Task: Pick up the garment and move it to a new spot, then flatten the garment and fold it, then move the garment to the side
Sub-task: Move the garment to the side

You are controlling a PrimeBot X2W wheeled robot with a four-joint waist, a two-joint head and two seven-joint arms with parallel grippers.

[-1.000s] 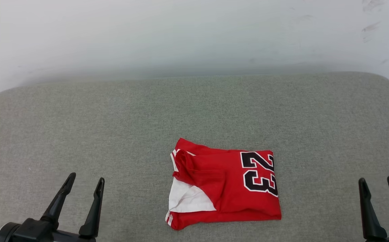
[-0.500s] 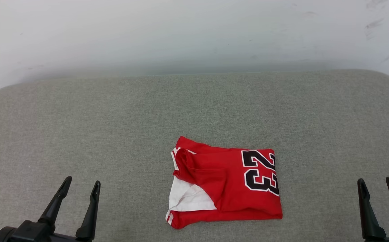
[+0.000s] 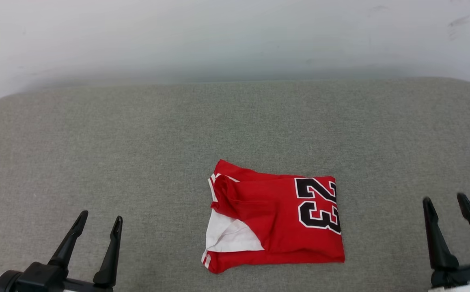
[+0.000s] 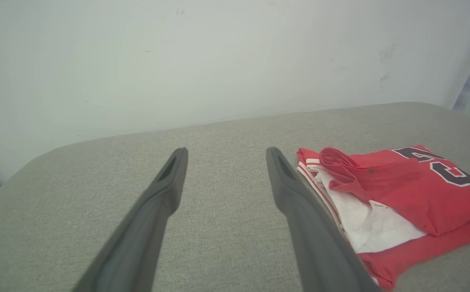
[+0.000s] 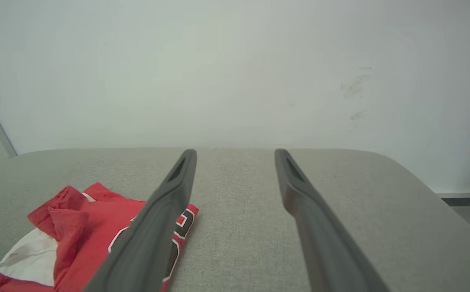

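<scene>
folded garment (image 3: 275, 219) reads "23"; left gripper (image 3: 101, 216) and right gripper (image 3: 444, 198) jaws spread.

The left gripper (image 3: 101, 216) sits at the lower left of the head view. Its two dark fingers (image 3: 67, 245) point up and lean a little to the right, with a gap between them. Its black base (image 3: 36, 278) shows at the bottom edge. The right gripper (image 3: 444, 198) sits at the lower right, a bit higher up. Its fingers lean a little to the left and are spread apart too.
</scene>
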